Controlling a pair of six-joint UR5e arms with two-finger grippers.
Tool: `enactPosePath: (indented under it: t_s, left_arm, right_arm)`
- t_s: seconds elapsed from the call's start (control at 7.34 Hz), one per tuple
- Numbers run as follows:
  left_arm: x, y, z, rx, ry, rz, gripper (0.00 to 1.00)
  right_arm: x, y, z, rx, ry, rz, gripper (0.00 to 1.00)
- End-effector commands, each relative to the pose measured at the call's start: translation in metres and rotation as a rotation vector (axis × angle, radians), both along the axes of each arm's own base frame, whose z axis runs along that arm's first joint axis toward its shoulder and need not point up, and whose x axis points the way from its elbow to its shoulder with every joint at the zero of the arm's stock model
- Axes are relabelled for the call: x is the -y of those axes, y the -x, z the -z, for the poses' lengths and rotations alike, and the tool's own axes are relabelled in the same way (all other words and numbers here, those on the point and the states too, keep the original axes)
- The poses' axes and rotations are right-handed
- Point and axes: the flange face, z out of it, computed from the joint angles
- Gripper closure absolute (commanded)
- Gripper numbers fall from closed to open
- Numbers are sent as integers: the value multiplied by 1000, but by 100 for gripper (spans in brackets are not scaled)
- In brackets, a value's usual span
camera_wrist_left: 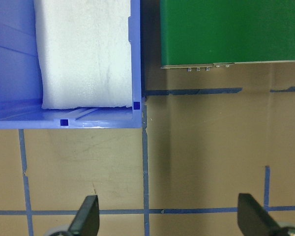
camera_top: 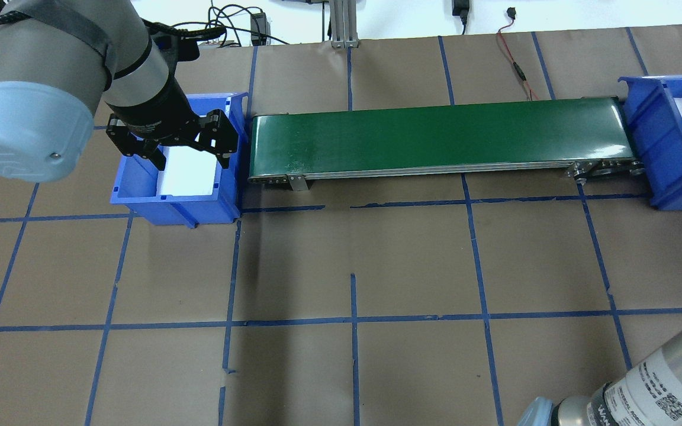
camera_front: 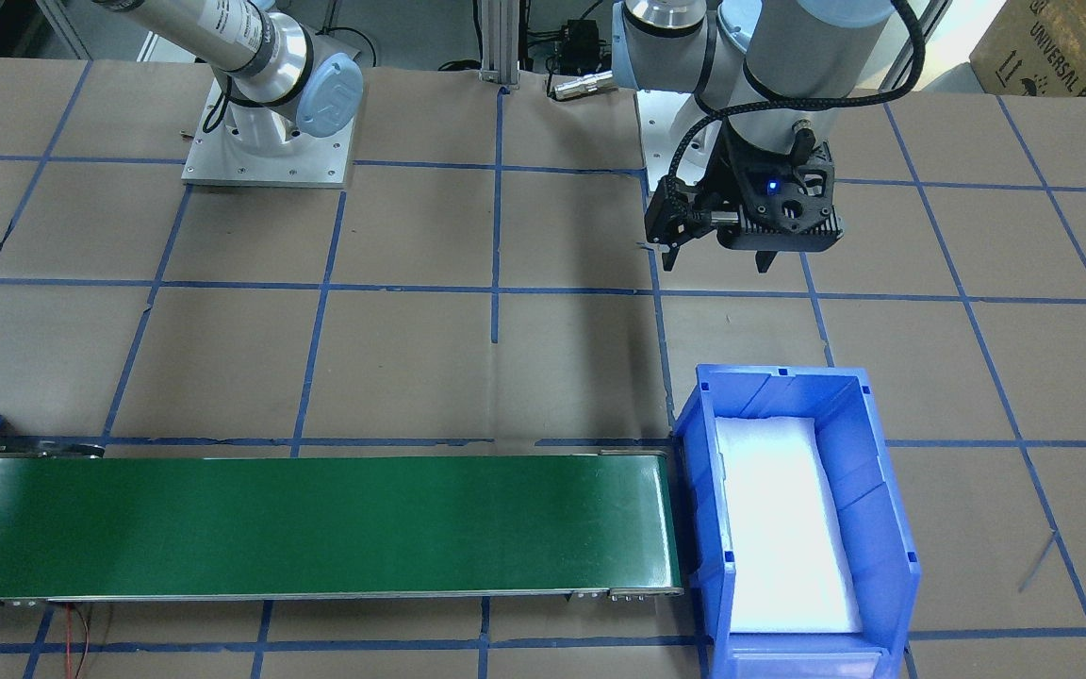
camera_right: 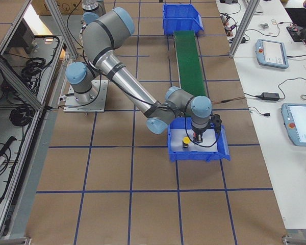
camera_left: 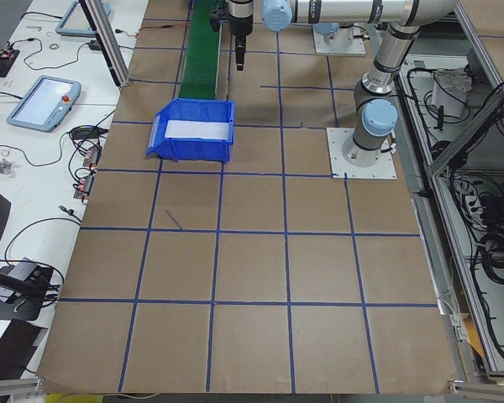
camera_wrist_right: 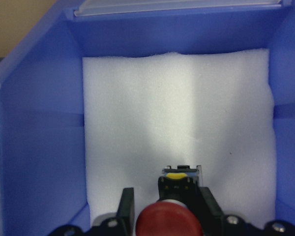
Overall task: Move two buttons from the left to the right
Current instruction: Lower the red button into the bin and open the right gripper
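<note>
Front view – left gripper spread wide above the table, near the foam-lined left bin, right-side view – yellow button lying in the right bin, right wrist view – right gripper opening round the red button, yellow one just beyond

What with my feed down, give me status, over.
Left gripper open, empty. Right gripper opening round red button inside right bin; yellow button already there. Nothing in the way.

A brown table is gridded with blue tape. The conveyor belt is coloured green; the blue bin is lined with white foam. A red-capped button and a yellow-capped button are seen.
</note>
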Motion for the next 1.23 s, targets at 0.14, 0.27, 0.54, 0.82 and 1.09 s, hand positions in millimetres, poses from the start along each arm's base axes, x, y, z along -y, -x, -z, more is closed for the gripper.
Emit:
enactPosePath:
  t_s: [0.14, 0.27, 0.54, 0.82, 1.09]
  left_arm:
    - [0, 0, -1, 0, 2, 0, 0]
    - [0, 0, -1, 0, 3, 0, 0]
    - [0, 0, -1, -2, 3, 0, 0]
    - [1, 0, -2, 0, 5, 0, 0]
    - [0, 0, -2, 0, 5, 2, 0]
  right_arm:
    - [-8, -5, -49, -32, 49, 67, 23]
    - [-21, -14, -83, -61, 69, 72, 22]
    - [-49, -53, -145, -105, 51, 57, 18]
    - [-90, -121, -210, -130, -61, 9, 7]
    - [-128, -187, -249, -143, -156, -17, 0]
